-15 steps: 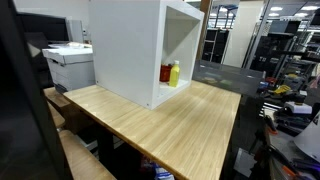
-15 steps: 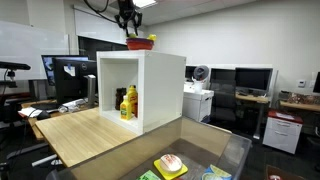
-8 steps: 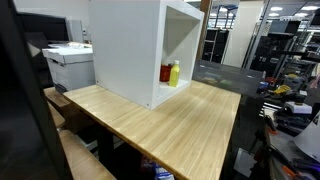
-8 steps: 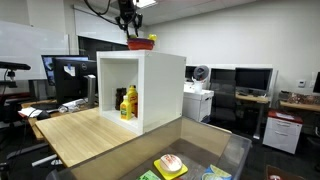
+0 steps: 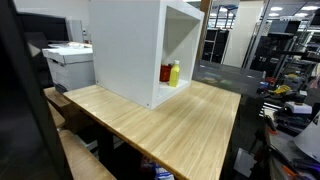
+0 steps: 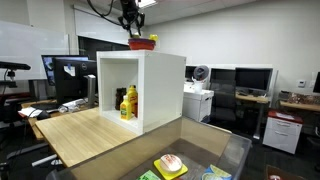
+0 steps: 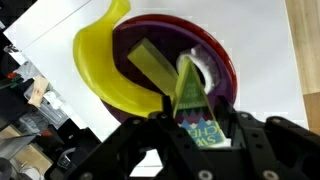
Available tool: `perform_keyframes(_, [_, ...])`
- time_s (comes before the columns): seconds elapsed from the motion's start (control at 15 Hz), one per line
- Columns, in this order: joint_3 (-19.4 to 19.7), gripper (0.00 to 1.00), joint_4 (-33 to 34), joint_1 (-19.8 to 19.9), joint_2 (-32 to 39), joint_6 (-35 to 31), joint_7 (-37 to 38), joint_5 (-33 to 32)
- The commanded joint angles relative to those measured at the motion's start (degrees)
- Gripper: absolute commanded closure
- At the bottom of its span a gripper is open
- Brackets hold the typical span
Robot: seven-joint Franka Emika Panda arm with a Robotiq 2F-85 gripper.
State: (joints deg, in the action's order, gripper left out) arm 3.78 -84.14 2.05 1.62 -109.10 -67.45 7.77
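Claw (image 6: 130, 22) is hanging high over the white cabinet (image 6: 160, 85), right above a red bowl (image 6: 141, 43) that is sitting on the cabinet's top, near the front edge. In the wrist view the claw (image 7: 197, 125) is pinching a green packet (image 7: 190, 92) between its fingers. The packet is standing upright over the bowl (image 7: 218, 55), its printed end down by the fingers.

Around it:
- One banana (image 7: 100, 60) is curling along the bowl's rim, partly inside. It is showing as a yellow tip in an exterior view (image 6: 152, 38).
- One pale green strip (image 7: 153, 65) is lying across the bowl. I cannot tell whether it belongs to the packet.
- Nothing is crowding the bowl on the cabinet top. White surface is showing on all sides.

Below:
- The cabinet (image 5: 125, 50) is standing on a wooden table (image 5: 160, 125), its open side showing in both exterior views.
- Three bottles are standing inside on the cabinet floor, just beside each other: two yellow bottles (image 5: 175, 72) and one dark bottle (image 5: 166, 73).

Farther off:
- One white box (image 5: 70, 62) is sitting behind the table.
- One clear bin (image 6: 225, 150) is sitting low in the foreground with small things inside, too small to name.
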Motion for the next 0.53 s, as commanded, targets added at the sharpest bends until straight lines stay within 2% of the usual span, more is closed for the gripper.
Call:
perform_keyframes(0.0, [-0.54, 0.78, 2.78, 0.45, 1.18, 0.04, 1.71, 0.54])
perform_keyframes(0.47, [0.03, 0.78, 3.37, -0.07, 2.17, 0.02, 2.91, -0.34])
